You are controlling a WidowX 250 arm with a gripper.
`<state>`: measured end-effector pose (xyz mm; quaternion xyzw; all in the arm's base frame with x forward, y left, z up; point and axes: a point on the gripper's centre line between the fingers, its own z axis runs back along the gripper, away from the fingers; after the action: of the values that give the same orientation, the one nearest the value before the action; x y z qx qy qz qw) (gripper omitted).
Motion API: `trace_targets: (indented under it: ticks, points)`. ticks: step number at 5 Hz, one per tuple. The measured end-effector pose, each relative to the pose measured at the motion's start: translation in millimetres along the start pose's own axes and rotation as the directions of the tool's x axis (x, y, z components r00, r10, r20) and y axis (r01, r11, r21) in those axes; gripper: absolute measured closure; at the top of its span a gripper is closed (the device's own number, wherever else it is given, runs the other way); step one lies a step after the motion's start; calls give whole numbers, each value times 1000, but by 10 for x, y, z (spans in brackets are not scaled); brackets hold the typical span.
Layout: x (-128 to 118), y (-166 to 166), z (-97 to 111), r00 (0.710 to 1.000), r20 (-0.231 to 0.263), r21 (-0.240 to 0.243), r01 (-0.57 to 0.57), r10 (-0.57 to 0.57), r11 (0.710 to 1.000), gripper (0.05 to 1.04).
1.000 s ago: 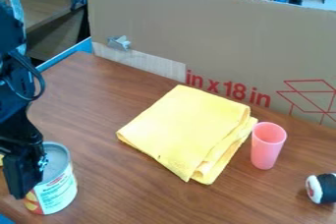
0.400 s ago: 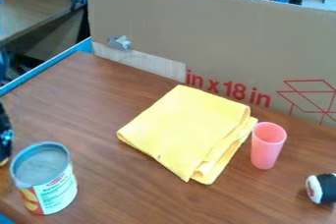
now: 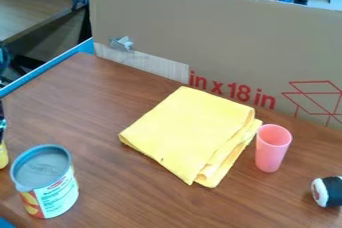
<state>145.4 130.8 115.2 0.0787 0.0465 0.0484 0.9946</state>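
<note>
Brown table (image 3: 133,192): stood before cardboard (image 3: 220,37).
Gripper (image 3: 2,122): hung at left edge; wide or narrow, could not tell.
Yellow object (image 3: 3,155): lay just below gripper, grasp unclear.
Can (image 3: 55,194): stood upright nearby; slow handling with side clearance seemed wise.

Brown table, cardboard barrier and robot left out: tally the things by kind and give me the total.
Folded yellow cloth: 1
Pink cup: 1
Can: 1
Black-and-white roll, cut off by the right edge: 1
Yellow item, cut off by the left edge, kind unclear: 1
Total: 5
</note>
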Motion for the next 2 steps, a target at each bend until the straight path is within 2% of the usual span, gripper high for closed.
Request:
trace_targets:
  ticks: [2]
  points:
    - [176,286,-84,999,-31,-5,-8,8,1000,83]
